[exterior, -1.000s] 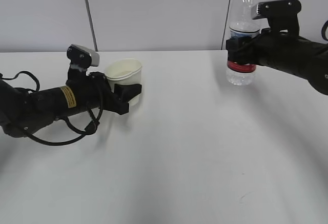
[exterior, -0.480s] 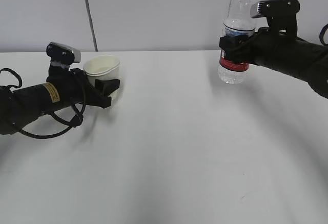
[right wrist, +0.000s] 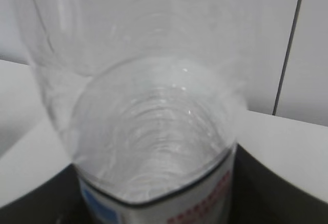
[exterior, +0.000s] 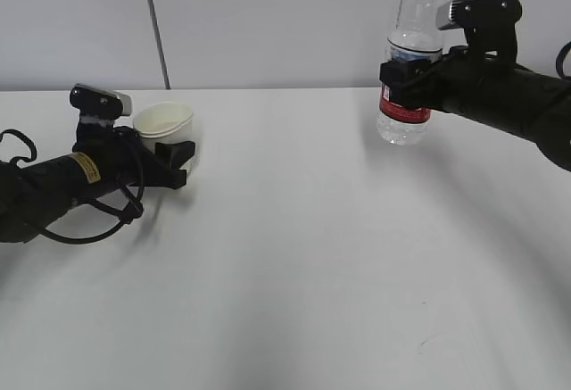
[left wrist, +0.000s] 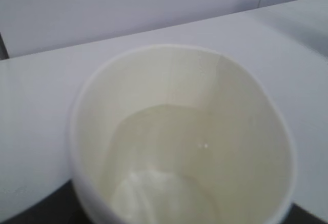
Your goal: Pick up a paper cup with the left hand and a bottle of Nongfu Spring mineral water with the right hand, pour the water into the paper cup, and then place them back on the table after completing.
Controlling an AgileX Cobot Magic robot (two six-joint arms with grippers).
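My left hand, the arm with the yellow sticker, lies low at the left of the exterior view. Its gripper (exterior: 171,145) is shut on the white paper cup (exterior: 163,122), which stands upright at or just above the table (exterior: 294,256). The cup (left wrist: 179,131) fills the left wrist view, and a shallow clear liquid seems to lie in its bottom. My right gripper (exterior: 406,87) is shut on the red-labelled Nongfu Spring bottle (exterior: 412,15), held nearly upright well above the table at the upper right. Water (right wrist: 154,131) shows through the clear plastic in the right wrist view.
A grey panelled wall with a dark vertical seam (exterior: 153,24) stands behind the table's far edge. A black cable (exterior: 89,229) loops beside the left arm. The two hands are far apart, with bare white tabletop between them.
The left arm has drawn the cup leftward and lower toward the table. The right arm has carried the bottle slightly left and up. Both grips are unchanged.
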